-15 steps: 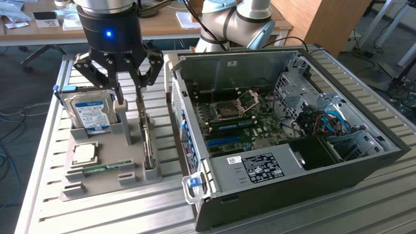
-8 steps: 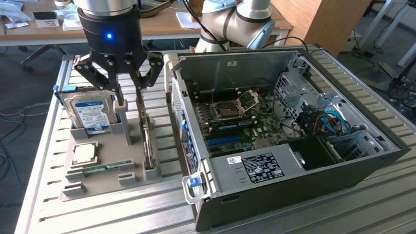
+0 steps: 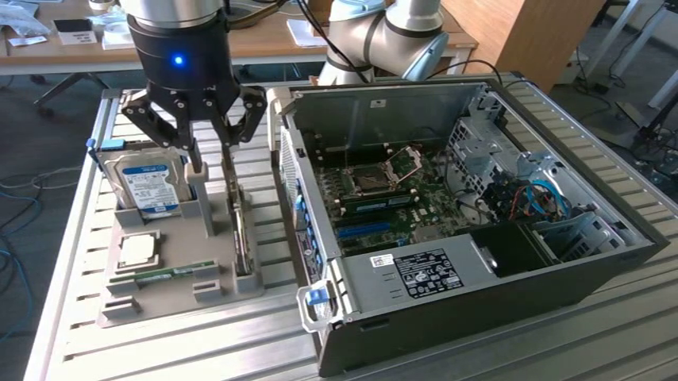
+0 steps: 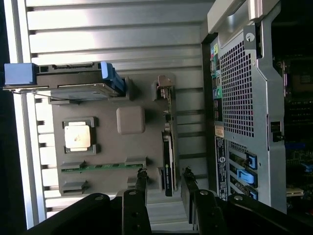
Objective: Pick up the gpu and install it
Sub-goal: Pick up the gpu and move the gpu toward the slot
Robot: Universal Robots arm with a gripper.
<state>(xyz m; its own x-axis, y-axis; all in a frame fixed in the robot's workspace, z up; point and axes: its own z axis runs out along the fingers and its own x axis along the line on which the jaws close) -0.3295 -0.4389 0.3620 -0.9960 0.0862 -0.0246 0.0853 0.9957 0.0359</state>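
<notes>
Slatted table (image 3: 63,262); grey tray (image 4: 110,147) with gpu (image 3: 241,238), hard drive (image 3: 148,186)

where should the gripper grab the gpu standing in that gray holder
Probably by its exposed top edge, straight down from above, a finger on each flat face: the gpu stands on edge, thin side up, its ends seated in the gray holder.

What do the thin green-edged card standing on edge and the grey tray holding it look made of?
The thin green-edged card: seemingly circuit board, matt green and dark along its edge, with a pale end bracket folded like sheet metal, probably steel. The grey tray: likely moulded or printed plastic, matt uniform grey with rounded raised blocks, though the look leaves it open.
</notes>
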